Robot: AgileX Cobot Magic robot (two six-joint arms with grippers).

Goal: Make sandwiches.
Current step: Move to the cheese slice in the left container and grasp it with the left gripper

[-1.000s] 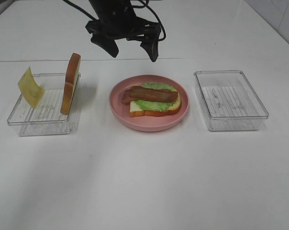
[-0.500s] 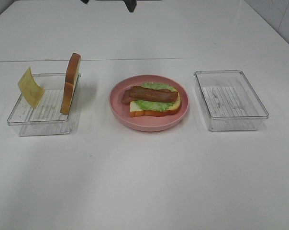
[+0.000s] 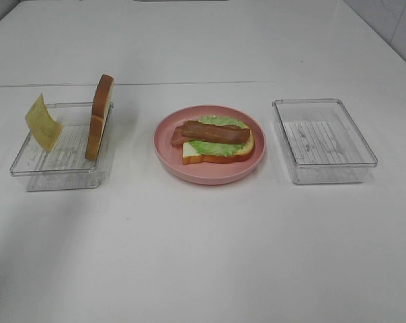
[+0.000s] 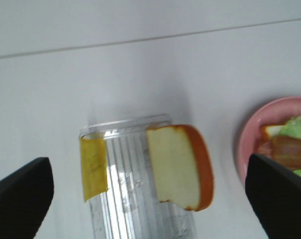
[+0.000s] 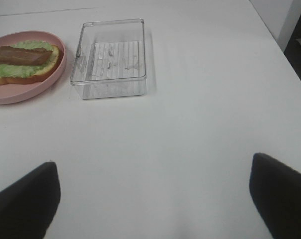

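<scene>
An open sandwich point(image 3: 216, 142) lies on the round pink plate point(image 3: 168, 155): a white bread slice with green lettuce and brown-red bacon strips on top. It also shows in the right wrist view point(image 5: 24, 60) and partly in the left wrist view point(image 4: 290, 149). A second bread slice point(image 3: 99, 116) stands on edge in the left clear tray point(image 3: 58, 161), with a yellow cheese square point(image 3: 42, 122) leaning at that tray's left end. My left gripper point(image 4: 148, 159) is open and empty above this tray, over the bread slice point(image 4: 180, 167) and the cheese point(image 4: 93, 167). My right gripper point(image 5: 153, 162) is open and empty over bare table. Neither gripper shows in the exterior view.
A second clear tray point(image 3: 324, 139) stands right of the plate with nothing in it; it also shows in the right wrist view point(image 5: 110, 57). A seam point(image 3: 203, 84) runs across the white table behind the trays.
A dark gripper that hung above the far side of the plate one second ago has moved up and away, out of the exterior view. The food and trays have not moved.
</scene>
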